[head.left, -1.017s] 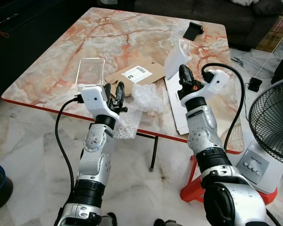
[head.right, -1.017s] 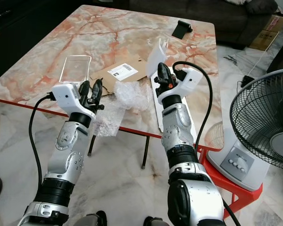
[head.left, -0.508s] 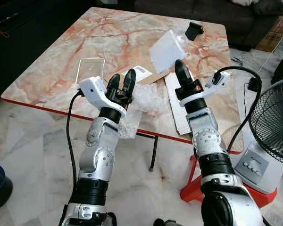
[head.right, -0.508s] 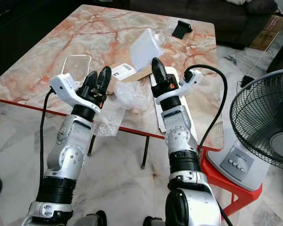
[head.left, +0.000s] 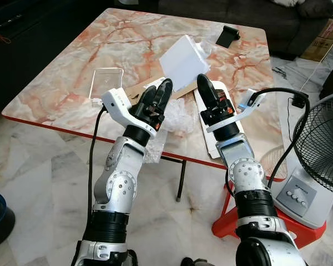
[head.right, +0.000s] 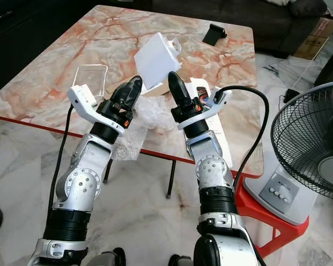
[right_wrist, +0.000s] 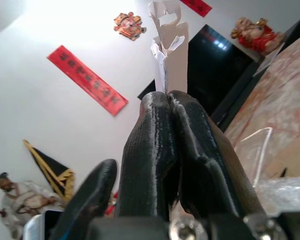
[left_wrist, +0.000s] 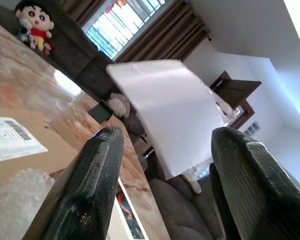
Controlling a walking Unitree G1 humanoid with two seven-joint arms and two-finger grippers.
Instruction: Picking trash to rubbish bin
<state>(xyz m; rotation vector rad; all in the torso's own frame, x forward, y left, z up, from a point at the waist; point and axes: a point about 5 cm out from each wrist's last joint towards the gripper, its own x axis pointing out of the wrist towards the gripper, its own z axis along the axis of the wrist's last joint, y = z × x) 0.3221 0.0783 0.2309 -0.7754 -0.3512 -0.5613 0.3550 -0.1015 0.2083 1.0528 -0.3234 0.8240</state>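
Your right gripper [head.left: 201, 83] is clamped on the white paper packet [head.left: 181, 61], holding it up over the marble table [head.left: 72, 72]. Your left gripper [head.left: 161, 91] stands just beside it with fingers spread apart, above the bubble wrap [head.left: 176, 115] and cardboard [head.right: 155, 88]

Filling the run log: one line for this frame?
right tool: shut on white packet, raised over table | left tool: open, beside packet, empty | bubble wrap, cardboard: on table
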